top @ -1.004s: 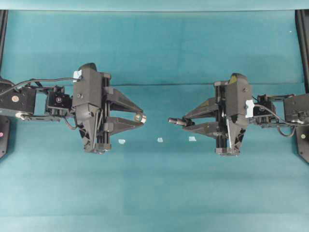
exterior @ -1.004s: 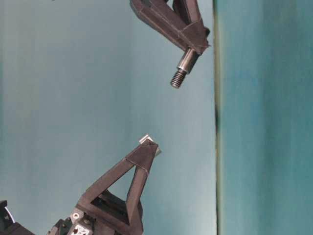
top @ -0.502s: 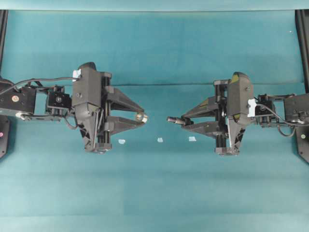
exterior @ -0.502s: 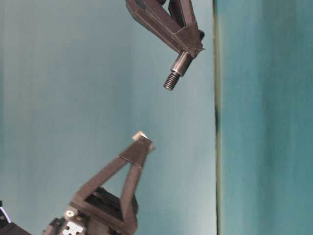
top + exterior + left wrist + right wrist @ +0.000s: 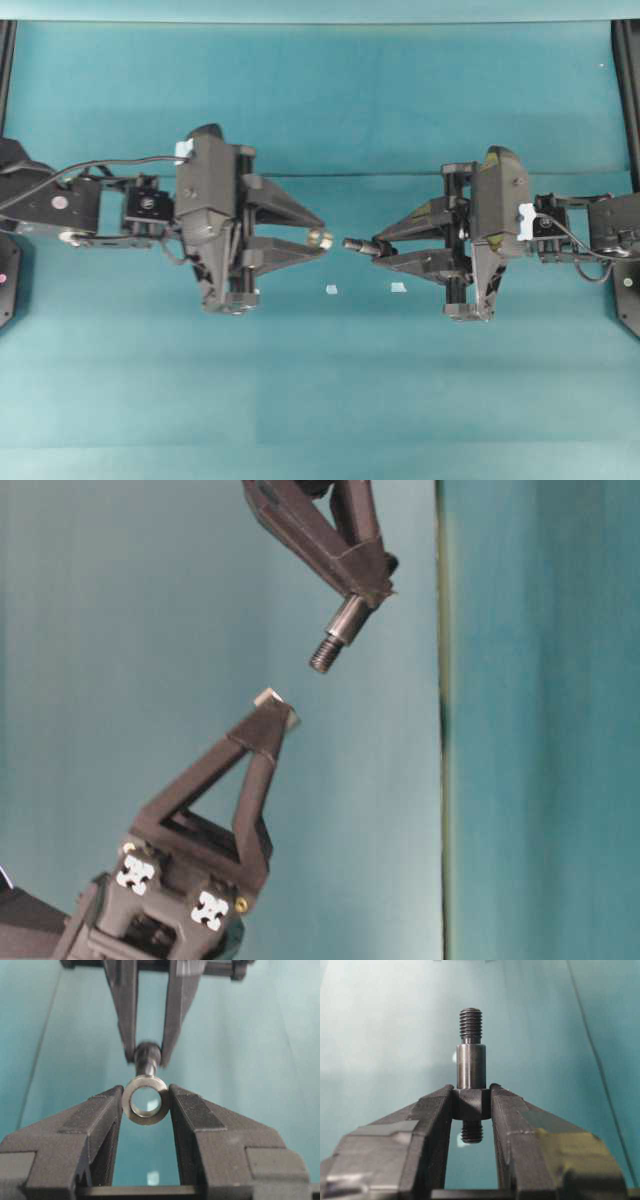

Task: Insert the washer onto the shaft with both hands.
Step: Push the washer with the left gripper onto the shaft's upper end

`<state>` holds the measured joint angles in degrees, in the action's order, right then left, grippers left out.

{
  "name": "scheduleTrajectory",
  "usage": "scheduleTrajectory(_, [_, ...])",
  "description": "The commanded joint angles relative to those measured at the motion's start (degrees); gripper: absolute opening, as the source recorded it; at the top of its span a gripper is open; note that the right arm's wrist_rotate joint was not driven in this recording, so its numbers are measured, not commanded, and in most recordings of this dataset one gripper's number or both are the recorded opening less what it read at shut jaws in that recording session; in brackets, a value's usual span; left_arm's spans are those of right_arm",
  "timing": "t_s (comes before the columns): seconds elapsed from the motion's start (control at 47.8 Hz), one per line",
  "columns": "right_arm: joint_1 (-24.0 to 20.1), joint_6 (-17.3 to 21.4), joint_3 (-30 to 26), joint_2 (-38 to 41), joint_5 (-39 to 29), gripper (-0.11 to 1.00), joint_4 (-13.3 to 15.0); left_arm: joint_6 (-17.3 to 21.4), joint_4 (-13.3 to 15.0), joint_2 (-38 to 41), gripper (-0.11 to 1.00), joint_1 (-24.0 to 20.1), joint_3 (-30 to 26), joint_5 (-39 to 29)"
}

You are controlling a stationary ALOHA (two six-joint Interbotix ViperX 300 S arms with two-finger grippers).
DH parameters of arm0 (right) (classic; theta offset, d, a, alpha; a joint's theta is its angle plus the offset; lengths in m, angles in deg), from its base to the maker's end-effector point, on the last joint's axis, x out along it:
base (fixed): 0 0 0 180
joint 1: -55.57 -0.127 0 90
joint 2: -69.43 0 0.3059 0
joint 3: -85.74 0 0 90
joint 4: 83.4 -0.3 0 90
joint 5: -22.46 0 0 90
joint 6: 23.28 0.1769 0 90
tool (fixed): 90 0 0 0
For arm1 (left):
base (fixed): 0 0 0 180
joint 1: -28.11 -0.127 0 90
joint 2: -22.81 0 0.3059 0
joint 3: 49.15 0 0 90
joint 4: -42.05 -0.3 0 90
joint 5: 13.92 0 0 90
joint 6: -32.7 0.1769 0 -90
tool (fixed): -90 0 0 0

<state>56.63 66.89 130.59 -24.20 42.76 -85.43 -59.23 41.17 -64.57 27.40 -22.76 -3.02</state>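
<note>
Two grippers are seen facing each other above the teal table [image 5: 320,400]. The washer [image 5: 320,238] is clamped between the fingertips of the left gripper [image 5: 316,237], its hole turned toward the shaft [image 5: 358,245]. The shaft is pinched by its collar in the right gripper [image 5: 378,249], threaded tip (pointing at the washer) near but apart. Small tape bits [image 5: 332,290] lie below on the cloth.
</note>
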Motion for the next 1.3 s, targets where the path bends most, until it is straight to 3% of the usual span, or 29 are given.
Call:
scheduleTrajectory(0.0, [0.00,0.00,-1.05,-0.88,1.23,0.00,-0.09,0.09,-0.09,-0.09,0.36,-0.09,-1.49,0.70])
scheduleTrajectory(1.275, [0.00,0.00,-1.05,-0.79,1.67,0.00,-0.09,0.00,-0.09,4.48,0.36,-0.18,-3.43,0.70])
